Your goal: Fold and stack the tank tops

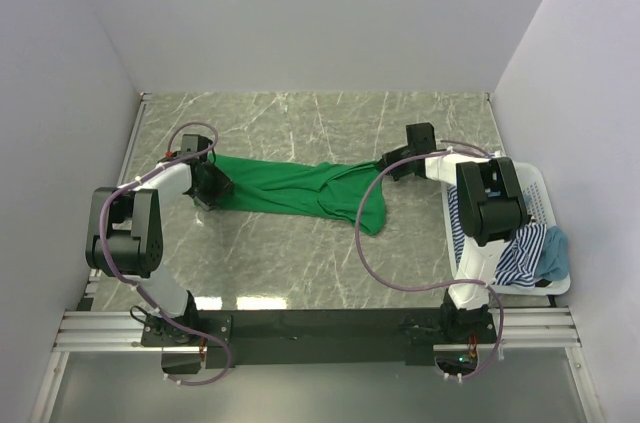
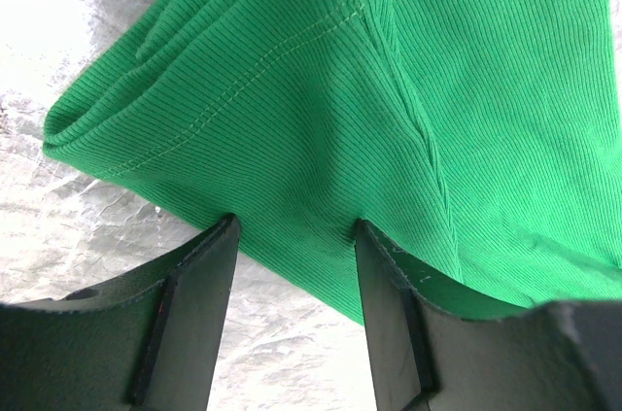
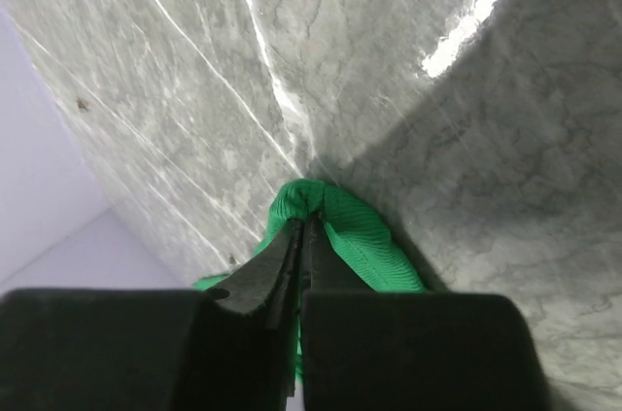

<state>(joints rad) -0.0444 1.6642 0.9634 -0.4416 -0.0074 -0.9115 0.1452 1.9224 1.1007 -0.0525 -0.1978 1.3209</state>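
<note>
From above, green tank top (image 1: 290,191) stretches over the desk (image 1: 300,273) between left gripper (image 1: 214,191) and right gripper (image 1: 388,167); striped top (image 1: 508,263) and teal top (image 1: 554,253) sit in basket (image 1: 535,188). Left wrist: cloth between parted jaws, grip unclear. Right wrist: jaws pinch green fold.

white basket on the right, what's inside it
A navy-and-white striped tank top and a teal tank top, at the near end. The right arm covers much of the white basket.
</note>
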